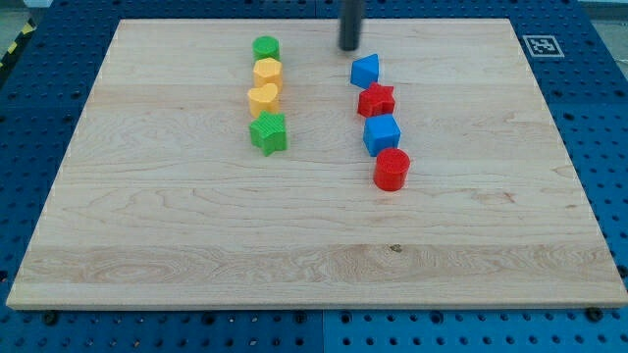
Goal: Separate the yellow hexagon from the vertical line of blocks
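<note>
Nothing of the task looks done yet. The yellow hexagon (267, 72) sits 2nd from the top in the left line of 4 blocks, touching the green cylinder (265, 47) above it and the yellow heart (263, 98) below; the green star (268, 132) closes the line at its lower end. This line stands near the board's top edge, left of centre. All of the separating is left: the hexagon has to be slid sideways out of the line, and I judge the tight contact with both neighbours makes it easy to drag them along.

My tip (349, 47) rests near the top edge, between the 2 lines and closer to the right one, just up and left of the blue block (365, 71). It is well apart from the hexagon and touches no block. It is a plain dark rod with nothing to open or close, and it holds nothing.

The right line runs downward: a blue angular block whose exact shape I cannot tell, a red star (376, 100), a blue cube (382, 133) and a red cylinder (391, 169).

The blocks look like matte moulded plastic with flat tops and crisp edges. The board (294, 255) is pale wood with long grain streaks and a small dark knot near the bottom edge. Around it lies a blue perforated bench (39, 118), and a square printed marker (541, 45) sits at the board's top right corner.
</note>
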Motion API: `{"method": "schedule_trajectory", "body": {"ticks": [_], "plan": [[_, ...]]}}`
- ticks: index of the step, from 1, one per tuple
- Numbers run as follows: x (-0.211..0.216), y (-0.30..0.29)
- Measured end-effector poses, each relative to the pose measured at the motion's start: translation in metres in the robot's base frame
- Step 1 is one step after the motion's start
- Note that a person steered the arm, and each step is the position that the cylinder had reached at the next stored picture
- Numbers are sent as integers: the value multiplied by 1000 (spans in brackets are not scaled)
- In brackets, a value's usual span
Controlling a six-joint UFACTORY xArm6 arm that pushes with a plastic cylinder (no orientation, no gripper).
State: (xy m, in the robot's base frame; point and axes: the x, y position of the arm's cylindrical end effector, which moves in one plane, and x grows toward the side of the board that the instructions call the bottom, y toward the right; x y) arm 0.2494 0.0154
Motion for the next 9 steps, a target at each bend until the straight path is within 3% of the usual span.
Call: {"method": "schedule_trajectory", "body": {"ticks": [1, 3, 5, 9], "plan": [[5, -43], [16, -43], [81, -31], [85, -74]]}}
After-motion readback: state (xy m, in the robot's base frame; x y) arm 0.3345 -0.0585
